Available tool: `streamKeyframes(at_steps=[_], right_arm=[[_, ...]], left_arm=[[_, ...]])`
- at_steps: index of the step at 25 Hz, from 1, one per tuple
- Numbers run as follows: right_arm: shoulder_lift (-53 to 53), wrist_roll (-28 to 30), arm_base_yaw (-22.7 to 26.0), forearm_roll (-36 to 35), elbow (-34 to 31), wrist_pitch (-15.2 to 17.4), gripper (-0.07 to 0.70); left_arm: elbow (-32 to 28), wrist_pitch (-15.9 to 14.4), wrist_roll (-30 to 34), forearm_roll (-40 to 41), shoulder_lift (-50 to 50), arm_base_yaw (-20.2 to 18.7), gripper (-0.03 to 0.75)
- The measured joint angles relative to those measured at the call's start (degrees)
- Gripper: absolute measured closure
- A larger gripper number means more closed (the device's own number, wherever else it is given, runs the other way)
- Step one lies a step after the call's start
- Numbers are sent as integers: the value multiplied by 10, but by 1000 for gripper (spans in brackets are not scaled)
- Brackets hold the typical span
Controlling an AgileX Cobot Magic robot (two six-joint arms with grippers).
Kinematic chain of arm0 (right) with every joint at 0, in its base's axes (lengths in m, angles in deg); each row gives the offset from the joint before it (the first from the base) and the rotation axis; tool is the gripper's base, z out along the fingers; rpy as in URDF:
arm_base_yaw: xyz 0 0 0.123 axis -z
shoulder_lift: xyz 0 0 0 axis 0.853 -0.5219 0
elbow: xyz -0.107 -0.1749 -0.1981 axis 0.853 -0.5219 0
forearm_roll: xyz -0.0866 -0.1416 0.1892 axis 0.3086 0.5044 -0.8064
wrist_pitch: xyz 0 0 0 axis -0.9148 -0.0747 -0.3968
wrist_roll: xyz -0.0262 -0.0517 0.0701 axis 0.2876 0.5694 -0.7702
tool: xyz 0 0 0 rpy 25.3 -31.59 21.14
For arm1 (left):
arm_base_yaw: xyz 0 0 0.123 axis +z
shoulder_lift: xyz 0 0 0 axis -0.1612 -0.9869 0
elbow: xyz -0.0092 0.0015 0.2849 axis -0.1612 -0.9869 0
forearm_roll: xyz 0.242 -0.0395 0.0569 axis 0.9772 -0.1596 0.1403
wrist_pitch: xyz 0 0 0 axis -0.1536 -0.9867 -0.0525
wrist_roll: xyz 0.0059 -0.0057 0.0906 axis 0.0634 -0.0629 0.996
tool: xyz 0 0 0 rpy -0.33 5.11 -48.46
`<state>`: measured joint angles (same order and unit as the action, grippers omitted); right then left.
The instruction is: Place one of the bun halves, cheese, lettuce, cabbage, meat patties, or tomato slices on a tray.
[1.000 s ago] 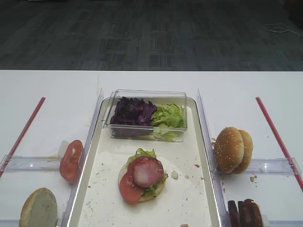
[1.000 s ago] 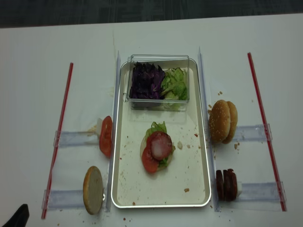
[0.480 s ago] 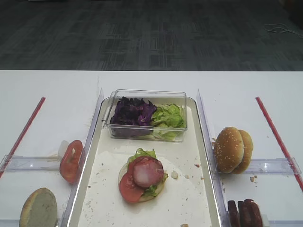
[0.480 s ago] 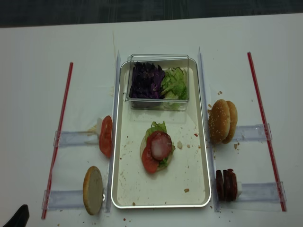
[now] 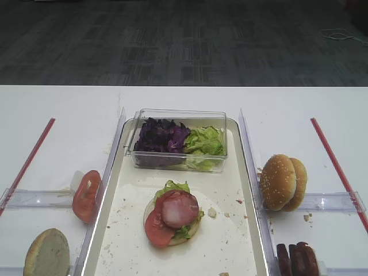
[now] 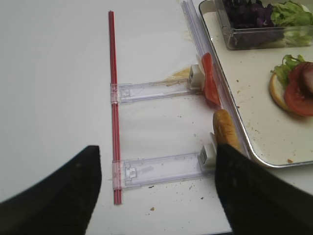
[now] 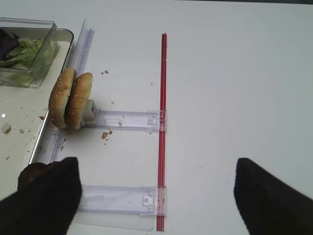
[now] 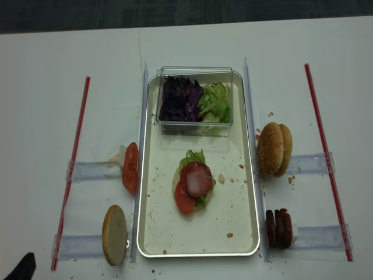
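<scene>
Nothing has shifted since the earlier frames: the tray (image 8: pixel 245 233) still carries a bun half (image 8: pixel 178 181) stacked with lettuce (image 8: pixel 192 157), a tomato slice (image 8: pixel 183 202) and a meat patty (image 8: pixel 196 179). The wrist views show the end effectors: the right end effector (image 7: pixel 154 196) and the left end effector (image 6: pixel 156 191) both hang spread over the table (image 8: pixel 46 116), holding nothing, while the overhead views alone show the whole tray.

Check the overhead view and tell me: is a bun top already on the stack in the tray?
No, the stack on the tray is topped by a meat patty.
</scene>
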<state>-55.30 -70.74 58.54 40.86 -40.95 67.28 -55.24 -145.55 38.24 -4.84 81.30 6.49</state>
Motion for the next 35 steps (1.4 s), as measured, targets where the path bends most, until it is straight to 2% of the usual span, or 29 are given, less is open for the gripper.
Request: streamKeyframes(at_steps=[6, 35], right_arm=[[43, 2, 0, 0, -5, 9, -29], [44, 4, 0, 0, -5, 9, -29]], left_arm=[[0, 0, 0, 0, 0, 0, 225], [0, 0, 0, 0, 0, 0, 225]])
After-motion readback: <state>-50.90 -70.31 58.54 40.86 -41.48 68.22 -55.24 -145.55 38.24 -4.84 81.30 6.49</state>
